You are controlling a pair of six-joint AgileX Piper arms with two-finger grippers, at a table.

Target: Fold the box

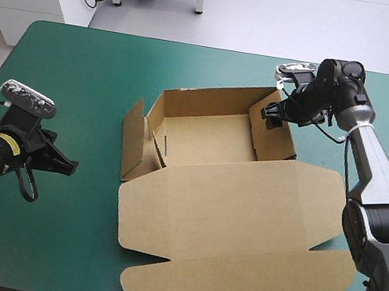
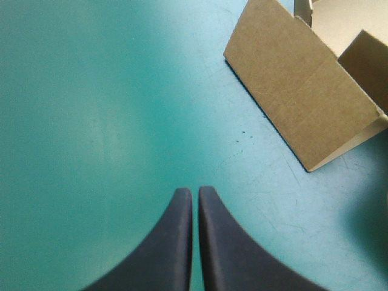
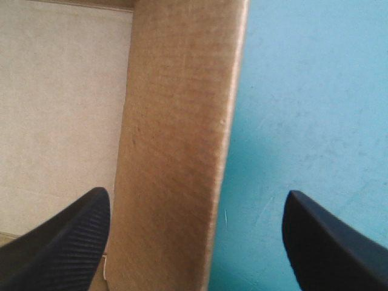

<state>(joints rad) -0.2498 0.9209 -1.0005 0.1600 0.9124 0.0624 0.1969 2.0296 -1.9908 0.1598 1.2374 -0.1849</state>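
The table [image 1: 35,238] is spread with a teal-green cover [image 1: 86,74]. A brown box [image 1: 207,139] is set near its middle, the lid [image 1: 240,229] laid flat on it.

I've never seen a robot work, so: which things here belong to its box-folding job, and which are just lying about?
Job: brown box; right gripper, open astride its wall; left gripper, shut, apart.
Lying about: nothing loose, just the teal-green table.
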